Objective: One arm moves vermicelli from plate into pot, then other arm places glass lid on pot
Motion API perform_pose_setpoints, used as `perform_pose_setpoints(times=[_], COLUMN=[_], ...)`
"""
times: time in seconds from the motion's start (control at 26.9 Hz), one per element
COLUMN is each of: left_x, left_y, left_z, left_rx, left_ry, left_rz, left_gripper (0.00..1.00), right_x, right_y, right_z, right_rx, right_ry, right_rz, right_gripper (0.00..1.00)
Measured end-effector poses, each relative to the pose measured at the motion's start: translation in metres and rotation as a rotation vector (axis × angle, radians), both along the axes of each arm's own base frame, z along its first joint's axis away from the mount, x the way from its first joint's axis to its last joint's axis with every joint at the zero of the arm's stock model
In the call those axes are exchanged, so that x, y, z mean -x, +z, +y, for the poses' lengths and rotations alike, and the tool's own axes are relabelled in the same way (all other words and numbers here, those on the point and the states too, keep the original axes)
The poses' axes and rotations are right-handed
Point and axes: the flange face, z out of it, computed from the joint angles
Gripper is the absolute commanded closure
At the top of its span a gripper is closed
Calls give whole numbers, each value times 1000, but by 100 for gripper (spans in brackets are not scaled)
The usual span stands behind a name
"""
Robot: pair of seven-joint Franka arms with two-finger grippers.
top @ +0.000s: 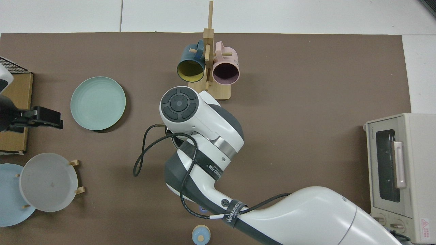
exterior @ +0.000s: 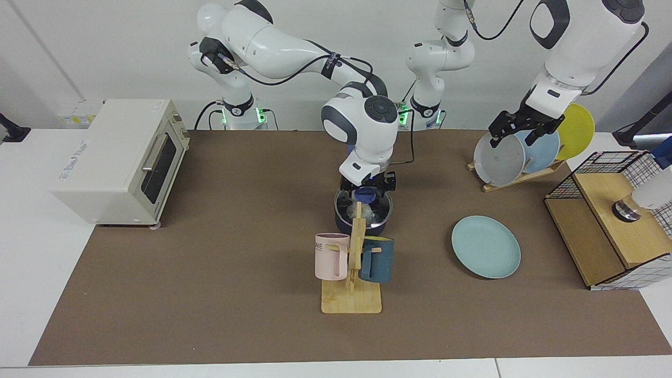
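The dark navy pot [exterior: 343, 227] stands mid-table behind the mug rack. The glass lid [exterior: 348, 206] lies on it, blue knob [exterior: 365, 196] up. Whitish vermicelli [exterior: 374, 213] shows through the glass inside the pot. My right gripper [exterior: 367, 185] hovers just above the knob, open and holding nothing. The teal plate [exterior: 485, 247] [top: 98, 103] lies bare to the right. My left gripper [exterior: 517, 130] [top: 41, 117] waits open by the plate rack. In the top view the right arm hides the pot; only the handle's light blue tip [top: 201, 235] shows.
A wooden mug rack [exterior: 352, 302] with a pink mug [exterior: 331, 256] and a dark teal mug [exterior: 377, 260] stands right in front of the pot. A toaster oven [exterior: 118, 157] sits at the left. A plate rack [exterior: 520, 152] and a wire-and-wood box [exterior: 609, 220] stand at the right.
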Motion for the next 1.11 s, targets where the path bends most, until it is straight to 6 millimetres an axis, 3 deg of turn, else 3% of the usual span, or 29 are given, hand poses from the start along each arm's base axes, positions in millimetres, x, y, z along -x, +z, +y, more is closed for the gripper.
perform_pose_setpoints(times=[0.3,0.56,0.67,0.85,1.11], left_x=[0,0,0,0,0], left_y=[0,0,0,0,0], left_z=[0,0,0,0,0], left_rx=[0,0,0,0,0], left_ry=[0,0,0,0,0], left_rz=[0,0,0,0,0], left_gripper=[0,0,0,0,0], right_x=[10,-1,-12,-37,-58], right_y=[65,122,140,166,180], right_z=[-9,-51,-83,-157,-251], right_rx=[6,1,-1,-19,5], right_ry=[41,61,71,88,129], right_rz=[-46,-102,-103,-90,-95], right_gripper=[0,0,0,0,0])
